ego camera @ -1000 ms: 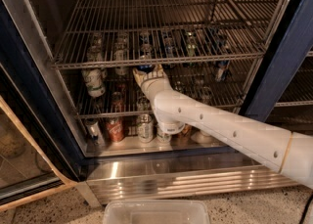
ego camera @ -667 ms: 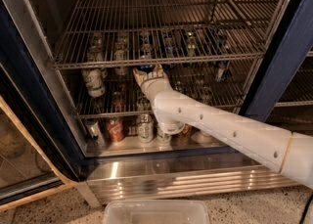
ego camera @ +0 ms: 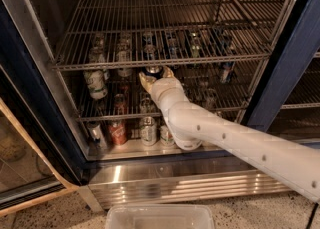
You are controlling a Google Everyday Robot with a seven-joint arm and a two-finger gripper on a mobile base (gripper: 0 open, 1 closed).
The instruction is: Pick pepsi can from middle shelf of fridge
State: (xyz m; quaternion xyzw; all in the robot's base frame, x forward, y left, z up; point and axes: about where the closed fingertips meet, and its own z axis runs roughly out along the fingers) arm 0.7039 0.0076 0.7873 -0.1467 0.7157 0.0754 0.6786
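Tan-tipped and white, the gripper (ego camera: 155, 76) sits right at the pepsi can (ego camera: 153, 69), mid-width above the middle shelf (ego camera: 105, 118) of the fridge (ego camera: 295, 58), just under the upper rack (ego camera: 100, 65). It is clenched. The can is likely light, slick and easily dented, so hold it squarely at mid-wall.

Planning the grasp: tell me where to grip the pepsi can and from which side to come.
Grip the pepsi can round its side wall, about mid-height, coming in level from the fridge's open front. It stands upright on the middle shelf with the upper rack close above, so a top approach looks blocked. The gripper is at it, clenched.
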